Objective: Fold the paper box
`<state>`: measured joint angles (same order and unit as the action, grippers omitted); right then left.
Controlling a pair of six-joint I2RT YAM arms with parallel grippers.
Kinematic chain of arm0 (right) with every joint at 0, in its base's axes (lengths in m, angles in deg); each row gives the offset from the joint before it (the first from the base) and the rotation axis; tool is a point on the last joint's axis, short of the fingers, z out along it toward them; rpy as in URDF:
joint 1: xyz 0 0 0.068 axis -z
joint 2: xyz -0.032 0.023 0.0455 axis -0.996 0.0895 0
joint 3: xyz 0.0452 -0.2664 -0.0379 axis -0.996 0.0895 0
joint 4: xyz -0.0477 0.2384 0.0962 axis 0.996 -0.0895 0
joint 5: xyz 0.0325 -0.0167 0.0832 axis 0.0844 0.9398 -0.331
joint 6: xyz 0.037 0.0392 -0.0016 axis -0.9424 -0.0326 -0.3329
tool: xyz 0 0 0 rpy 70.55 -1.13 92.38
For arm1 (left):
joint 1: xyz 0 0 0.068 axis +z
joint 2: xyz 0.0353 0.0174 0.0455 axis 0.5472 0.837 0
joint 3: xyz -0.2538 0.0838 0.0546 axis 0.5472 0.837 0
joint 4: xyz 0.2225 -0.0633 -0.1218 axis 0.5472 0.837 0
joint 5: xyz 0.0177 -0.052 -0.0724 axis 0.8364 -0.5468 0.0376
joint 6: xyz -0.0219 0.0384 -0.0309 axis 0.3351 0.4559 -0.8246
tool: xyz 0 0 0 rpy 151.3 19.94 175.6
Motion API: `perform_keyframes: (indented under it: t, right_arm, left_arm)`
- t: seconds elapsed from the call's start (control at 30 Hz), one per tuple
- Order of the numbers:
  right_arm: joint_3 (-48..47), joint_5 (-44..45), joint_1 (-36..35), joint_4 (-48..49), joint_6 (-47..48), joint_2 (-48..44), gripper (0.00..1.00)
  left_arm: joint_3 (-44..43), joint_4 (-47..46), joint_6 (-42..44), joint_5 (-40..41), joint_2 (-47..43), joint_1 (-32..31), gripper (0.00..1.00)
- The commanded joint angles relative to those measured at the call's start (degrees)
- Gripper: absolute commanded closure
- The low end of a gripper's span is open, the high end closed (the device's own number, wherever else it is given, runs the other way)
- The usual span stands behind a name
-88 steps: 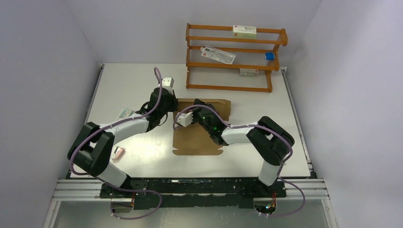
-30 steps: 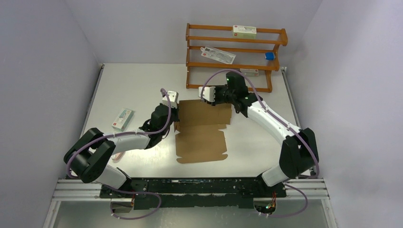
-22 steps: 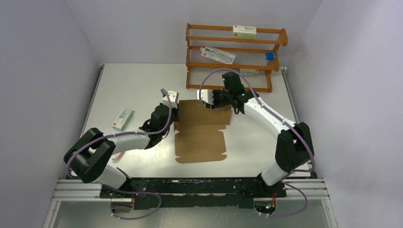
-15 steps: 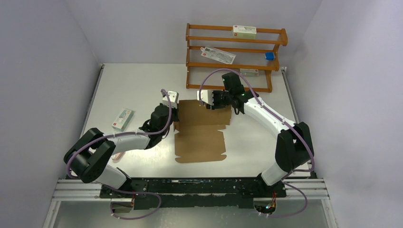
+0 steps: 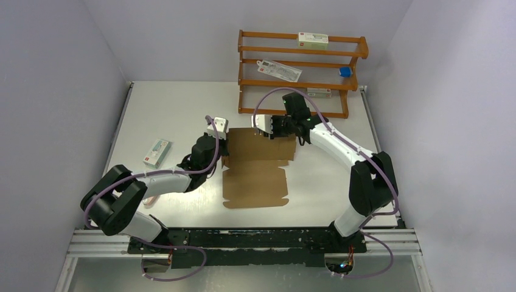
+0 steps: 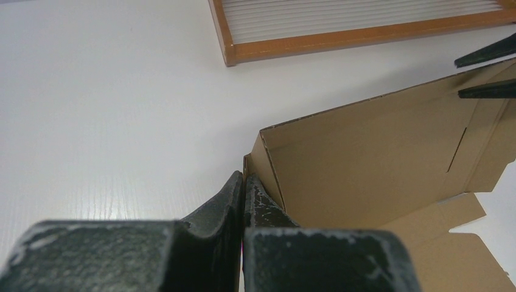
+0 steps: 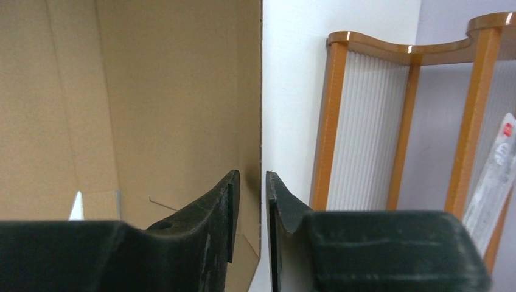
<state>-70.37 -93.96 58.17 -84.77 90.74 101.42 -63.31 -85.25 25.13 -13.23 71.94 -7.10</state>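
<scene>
Two grippers are working the paper box (image 5: 255, 167), which is lying mid-table. Left gripper (image 6: 243, 182), jaws pressed together, is pinching its far-left corner; right gripper (image 7: 252, 182), jaws slightly parted, is straddling the far wall. Risk: shallow pinch slipping, letting the wall spring flat.

The paper box (image 5: 258, 179) lies on the table (image 5: 170, 109), in the middle of the top view. The rack (image 5: 292, 112) stands behind it, at the upper centre-right, against the table's far edge. On the rack's top shelf sits a carton (image 5: 313, 40). Below it lies a packet (image 5: 280, 70), with a small item (image 5: 345, 72) at that shelf's right end. Another carton (image 5: 319, 92) rests one shelf lower. A further carton (image 5: 157, 152) lies on the table, well to the left of the box. The left gripper (image 6: 243, 182) sits at the box's left edge, near its far corner. The right gripper (image 7: 251, 176) straddles the box's far wall, between box and rack.
</scene>
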Motion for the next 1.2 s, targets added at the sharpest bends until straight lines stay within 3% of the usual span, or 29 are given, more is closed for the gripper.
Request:
perform_keyframes:
  t: [0.0, 0.17, 0.3, 0.67, 1.07, 1.17]
  right_arm:
    - [-1.54, -0.44, 0.33, -2.24, 0.41, 1.07, 0.77]
    - [2.29, 2.79, -1.05, 1.07, 0.44, -2.14, 0.96]
    - [8.23, 8.78, -4.49, 7.71, 0.63, -7.26, 1.0]
    - [23.85, 26.32, -13.79, 25.47, 4.59, -16.78, 1.0]
    - [35.96, 41.72, -22.72, 38.58, 7.82, -20.18, 1.0]
    - [37.89, 43.56, -24.11, 40.74, 8.74, -20.69, 1.0]
  left_arm:
    - [0.17, -3.73, 1.94, -1.11, 0.2, 0.34, 0.95]
    - [-0.61, -6.98, 2.49, -2.87, 2.74, 1.1, 0.95]
    - [-1.04, -11.0, 3.46, -4.9, 4.87, 1.4, 0.95]
    - [-0.04, -20.62, 3.81, -9.13, 9.85, 1.78, 0.91]
    - [7.81, -25.43, -0.29, -10.29, 5.49, 2.88, 0.72]
    - [9.55, -25.33, -1.2, -10.51, 2.72, 3.89, 0.63]
